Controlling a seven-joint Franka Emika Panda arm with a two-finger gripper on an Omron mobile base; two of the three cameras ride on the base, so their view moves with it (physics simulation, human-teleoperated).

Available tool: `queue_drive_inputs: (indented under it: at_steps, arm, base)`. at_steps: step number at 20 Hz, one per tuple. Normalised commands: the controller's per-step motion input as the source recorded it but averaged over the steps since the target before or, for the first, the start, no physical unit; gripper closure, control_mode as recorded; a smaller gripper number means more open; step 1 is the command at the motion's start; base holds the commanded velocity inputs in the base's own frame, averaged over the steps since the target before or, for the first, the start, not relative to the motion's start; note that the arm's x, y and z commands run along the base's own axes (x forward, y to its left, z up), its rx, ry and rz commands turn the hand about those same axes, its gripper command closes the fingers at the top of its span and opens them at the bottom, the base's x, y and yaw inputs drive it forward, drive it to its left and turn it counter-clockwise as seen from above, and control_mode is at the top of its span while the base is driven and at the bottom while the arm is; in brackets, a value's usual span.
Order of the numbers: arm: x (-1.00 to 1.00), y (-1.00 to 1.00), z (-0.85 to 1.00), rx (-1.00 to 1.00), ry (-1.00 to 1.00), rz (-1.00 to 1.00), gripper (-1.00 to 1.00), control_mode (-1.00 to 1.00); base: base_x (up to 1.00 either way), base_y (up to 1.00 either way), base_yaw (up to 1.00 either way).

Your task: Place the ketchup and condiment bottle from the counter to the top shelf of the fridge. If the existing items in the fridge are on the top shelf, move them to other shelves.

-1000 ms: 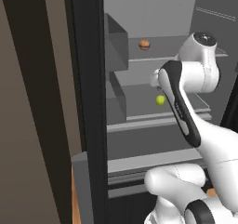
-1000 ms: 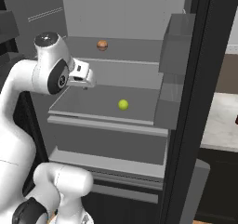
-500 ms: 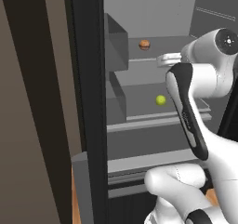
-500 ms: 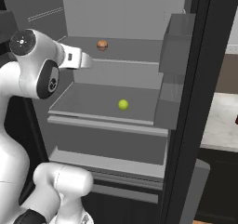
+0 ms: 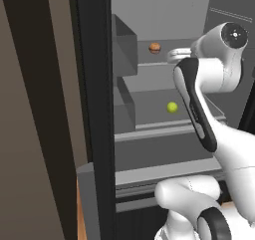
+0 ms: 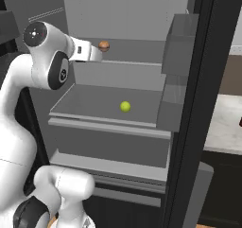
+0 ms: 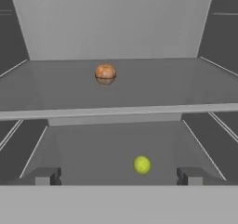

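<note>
A small brown round item point(image 7: 105, 73) sits on the fridge's top shelf point(image 7: 162, 83), toward the back; it is also in the left base view point(image 5: 155, 47) and the right base view point(image 6: 104, 45). A yellow-green ball point(image 7: 142, 164) lies on the shelf below point(image 5: 149, 102). My gripper point(image 7: 118, 176) is open and empty, held level at the front edge of the top shelf, a short way from the brown item. It reaches in from the right in the left base view point(image 5: 174, 55) and from the left in the right base view point(image 6: 97, 54). Ketchup and condiment bottle are out of view.
The open fridge door's dark edge point(image 5: 92, 84) stands close on the left, with grey door bins point(image 6: 182, 38) beside the shelves. A pale counter point(image 6: 222, 123) lies to the right of the fridge, with a small dark object point(image 6: 238, 122) cut off at the frame edge.
The arm has lifted and the gripper has risen from the level of the ball's shelf to the top shelf, extending toward the brown item. The items have not moved.
</note>
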Motion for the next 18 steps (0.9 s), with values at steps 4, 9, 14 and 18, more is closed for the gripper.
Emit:
queue_drive_inputs:
  at_steps: [4, 9, 14, 18]
  arm:
    - [0.71, 0.00, 0.00, 0.00, 0.10, 0.00, -1.00, -1.00]
    - [0.74, 0.00, -0.07, 0.00, 0.04, 0.00, -1.00, -1.00]
    - [0.75, 0.03, -0.22, 0.02, 0.00, 0.00, -1.00, -1.00]
    - [0.70, 0.05, -0.37, 0.05, 0.00, 0.00, -1.00, -1.00]
  base:
    - [0.00, 0.00, 0.00]
    - [0.00, 0.00, 0.00]
    - [0.00, 0.00, 0.00]
    - [0.00, 0.00, 0.00]
